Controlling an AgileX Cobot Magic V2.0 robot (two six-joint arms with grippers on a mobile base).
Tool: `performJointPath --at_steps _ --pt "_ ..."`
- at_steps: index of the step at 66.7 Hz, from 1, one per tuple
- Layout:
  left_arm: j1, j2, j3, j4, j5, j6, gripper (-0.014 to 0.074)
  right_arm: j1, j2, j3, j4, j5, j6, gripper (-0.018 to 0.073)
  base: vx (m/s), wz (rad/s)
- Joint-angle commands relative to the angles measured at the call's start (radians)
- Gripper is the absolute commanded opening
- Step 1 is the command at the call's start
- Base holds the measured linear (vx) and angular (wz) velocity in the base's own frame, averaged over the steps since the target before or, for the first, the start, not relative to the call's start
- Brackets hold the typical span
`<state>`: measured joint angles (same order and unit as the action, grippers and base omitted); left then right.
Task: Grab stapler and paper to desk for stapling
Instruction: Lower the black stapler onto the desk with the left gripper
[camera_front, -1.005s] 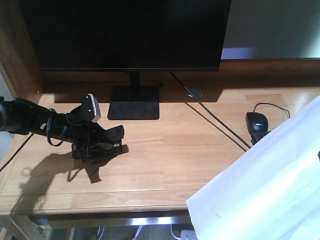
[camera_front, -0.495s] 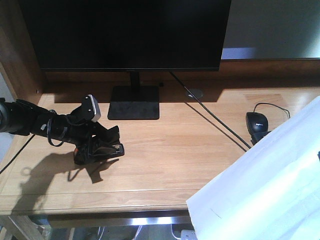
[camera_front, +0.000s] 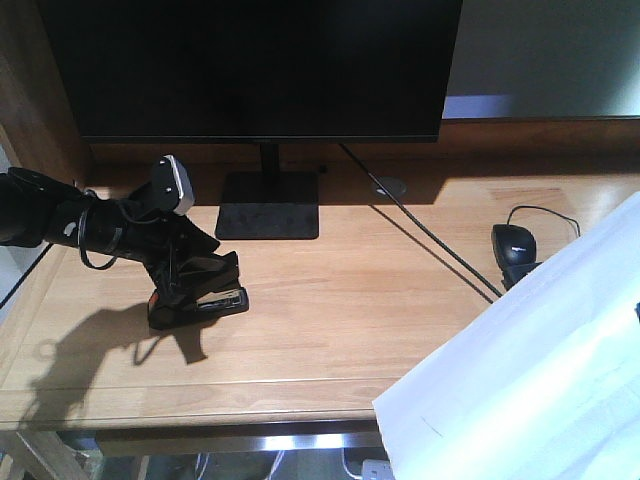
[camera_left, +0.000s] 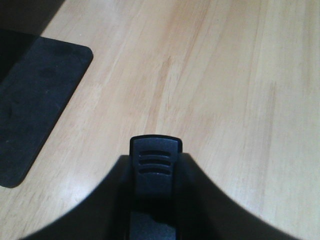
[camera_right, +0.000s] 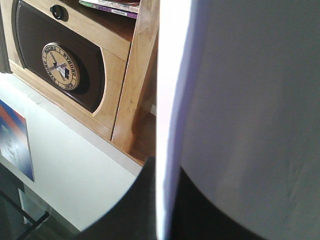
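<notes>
Stapler: the black stapler (camera_front: 198, 303) was seen lying on the desk (camera_front: 340, 300), left of centre in the front view. Its orange-red patch was turned toward the frame's left edge.
Left gripper: the left gripper (camera_front: 195, 272) was angled down over the stapler. In the left wrist view its dark fingers were pressed against both sides of the stapler, and no gap was shown.
Paper: the paper (camera_front: 520, 370) was held across the lower right of the front view. Its lower left corner was carried past the desk's front edge in the picture.
Right gripper: the right gripper (camera_right: 169, 207) was seen only in the right wrist view, its fingers pinched on the sheet's lower edge.
Edges: a raised wooden side (camera_front: 30, 120) was seen at upper left, close behind the left arm. The desk's front edge was seen running along the bottom of the frame.
Open room: bare wood was left between stapler and paper, crossed diagonally by a thin cable (camera_front: 420, 225).
Near things: the monitor base (camera_front: 267, 205) was placed just above and right of the left gripper. The computer mouse (camera_front: 513, 243) was partly covered by the paper's upper edge.
Background: a wooden shelving unit (camera_right: 135, 75) was shown left of the paper in the right wrist view.
</notes>
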<state>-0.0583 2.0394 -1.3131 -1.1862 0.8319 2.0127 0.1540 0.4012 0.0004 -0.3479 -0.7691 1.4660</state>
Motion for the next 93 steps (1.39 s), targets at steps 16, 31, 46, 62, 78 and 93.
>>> performJointPath --at_steps 16,31,46,62,78,93 --pt "-0.003 -0.045 -0.027 -0.004 0.029 -0.024 -0.0008 -0.001 0.007 -0.027 0.006 -0.066 -0.010 -0.0005 0.00 0.00" --pt "-0.003 -0.042 -0.027 0.012 0.025 -0.023 -0.0007 -0.001 0.007 -0.027 0.006 -0.066 -0.010 -0.0005 0.00 0.00" --pt "-0.003 -0.042 -0.027 0.012 0.025 -0.023 -0.0007 -0.001 0.007 -0.027 0.006 -0.066 -0.010 -0.0005 0.00 0.00" --pt "-0.003 -0.042 -0.027 0.012 0.025 -0.023 -0.0007 -0.001 0.007 -0.027 0.006 -0.066 -0.010 -0.0005 0.00 0.00" --pt "-0.003 -0.042 -0.027 0.012 0.025 -0.023 -0.0007 -0.001 0.007 -0.027 0.006 -0.066 -0.010 -0.0005 0.00 0.00" --pt "-0.003 -0.042 -0.027 0.012 0.025 -0.023 -0.0007 -0.001 0.007 -0.027 0.006 -0.066 -0.010 -0.0005 0.00 0.00"
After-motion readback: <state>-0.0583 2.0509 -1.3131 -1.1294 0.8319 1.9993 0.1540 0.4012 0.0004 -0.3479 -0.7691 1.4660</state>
